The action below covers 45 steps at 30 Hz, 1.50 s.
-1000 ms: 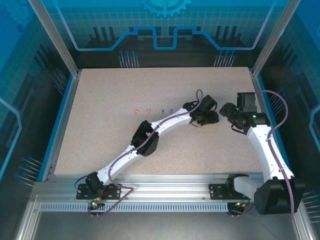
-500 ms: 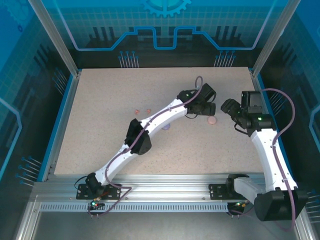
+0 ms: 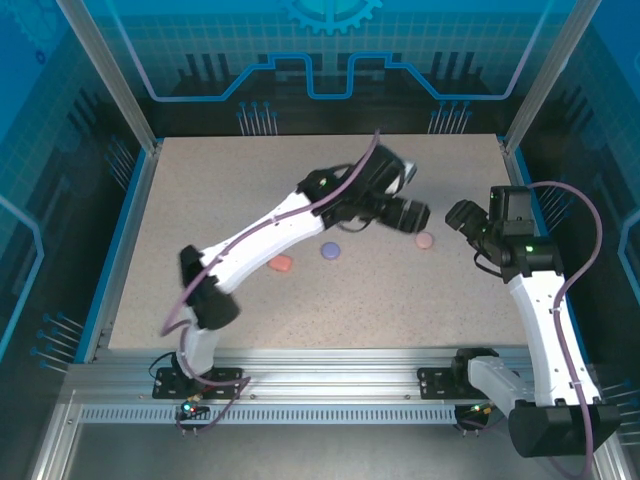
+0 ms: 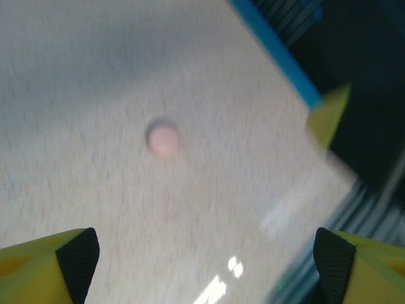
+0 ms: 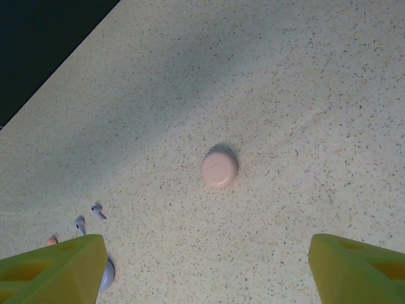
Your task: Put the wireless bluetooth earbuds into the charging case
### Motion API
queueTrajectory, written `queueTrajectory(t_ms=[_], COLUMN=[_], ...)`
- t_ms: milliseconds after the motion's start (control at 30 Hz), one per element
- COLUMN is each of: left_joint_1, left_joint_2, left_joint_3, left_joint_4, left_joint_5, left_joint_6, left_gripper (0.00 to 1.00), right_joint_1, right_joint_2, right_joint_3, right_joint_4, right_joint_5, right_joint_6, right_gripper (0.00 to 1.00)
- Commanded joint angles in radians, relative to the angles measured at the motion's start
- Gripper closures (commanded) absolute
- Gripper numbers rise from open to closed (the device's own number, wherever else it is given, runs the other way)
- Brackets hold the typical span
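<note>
a: tabletop, mid-task. left gripper (image 4: 205,269) hangs over the pale pink case (image 4: 163,139), jaws spread wide, nothing btwn them.

b: and the right gripper (image 5: 205,272)?

a: same, wide open and empty, looking down on that case. from above, the case sits on the table (image 3: 200,180) btwn the two grippers, touching neither.

b: where are the buds?

a: two purple earbuds (image 5: 98,211) lie loose, well apart from the pink case. an orange bud (image 5: 52,240) shows just by the right gripper's fingertip. the purple case (image 3: 330,251) sits farther left.

b: so what do you do?

a: my read is the pink case's buds are already seated and the cases look shut. pin the next case w/ one gripper and lift the lid w/ the other. then pinch each bud across its body, low and slow — they're tiny and they'll likely skate. left wrist view is blurred, so let it steady before you commit.
</note>
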Motion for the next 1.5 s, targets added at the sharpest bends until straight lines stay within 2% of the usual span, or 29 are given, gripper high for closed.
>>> queueTrajectory(t_ms=[0, 67, 200, 400, 533, 667, 833, 1033, 1133, 1233, 1467], left_joint_1=[0.020, 0.041, 0.070, 0.190, 0.264, 0.366, 0.435, 0.552, 0.636, 0.685, 0.690], left_joint_2=[-0.265, -0.408, -0.644, -0.927, -1.050, -1.065, -1.032, -1.019, -1.002, -0.961, -0.866], left_joint_3=[-0.414, -0.604, -0.850, -1.095, -1.200, -1.232, -1.274, -1.324, -1.322, -1.289, -1.207], left_joint_4=[0.265, 0.337, 0.423, 0.565, 0.622, 0.657, 0.754, 0.833, 0.840, 0.829, 0.778], left_joint_5=[0.023, -0.041, -0.183, -0.266, -0.429, -0.330, -0.215, -0.222, -0.150, -0.080, -0.028], left_joint_6=[-0.017, -0.030, 0.020, 0.058, -0.020, -0.049, -0.046, -0.174, -0.213, -0.238, -0.188], left_gripper=[0.01, 0.01, 0.01, 0.01, 0.01, 0.01, 0.01, 0.01, 0.01, 0.01, 0.01], right_joint_1=[0.033, 0.062, 0.146, 0.345, 0.467, 0.564, 0.656, 0.711, 0.724, 0.731, 0.744], right_joint_2=[-0.010, -0.002, 0.028, 0.111, 0.187, 0.284, 0.456, 0.718, 0.859, 0.986, 1.190], right_joint_3=[0.024, 0.016, 0.018, 0.048, 0.089, 0.150, 0.246, 0.421, 0.549, 0.660, 0.851], right_joint_4=[-0.017, 0.000, 0.018, 0.027, 0.010, -0.008, -0.046, -0.091, -0.152, -0.211, -0.289], right_joint_5=[0.013, 0.016, 0.063, 0.169, 0.223, 0.243, 0.261, 0.243, 0.245, 0.243, 0.164], right_joint_6=[0.018, 0.021, 0.021, 0.038, 0.056, 0.069, 0.113, 0.118, 0.129, 0.202, 0.490], right_gripper=[0.15, 0.15, 0.14, 0.14, 0.14, 0.14, 0.14, 0.14, 0.14, 0.14, 0.14])
